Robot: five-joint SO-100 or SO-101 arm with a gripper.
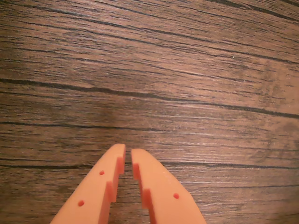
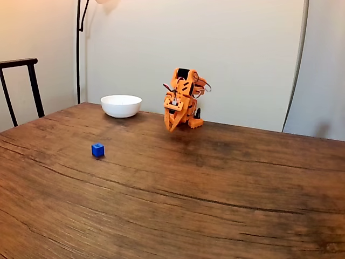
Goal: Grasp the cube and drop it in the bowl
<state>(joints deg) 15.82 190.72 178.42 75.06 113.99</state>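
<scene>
**op:** Fixed view has my arm [image 2: 182,102] folded up at the far side of the table [image 2: 215,205], gripper [image 2: 170,127] pointing down and hanging just above the wood. Cube [image 2: 97,150] sits out in the open on the left, nearer the camera than the arm. Bowl [image 2: 121,106] is far left, just left of the arm. Any tips before I go for it?

**reply:** Looks like a tiny hard plastic or foam block, so I'd guess very light and stiff. It won't squish, but smooth faces might skate on that wood if one finger hits first. Take it across two opposite flat faces, low and centred, not on the corners.

**op:** Makes sense. Wrist view has the two orange fingers [image 1: 100,186] almost together, only a thin slit between the tips, nothing held. Below them is bare wood grain.

**reply:** Then the cube is well apart from the fingers, off to the left and nearer in the fixed view. I'd say you need to spread them wide before dropping over it, since that slit looks too narrow for the block.

**op:** Agreed, the bowl's rim looks wide enough to forgive a sloppy drop.
</scene>
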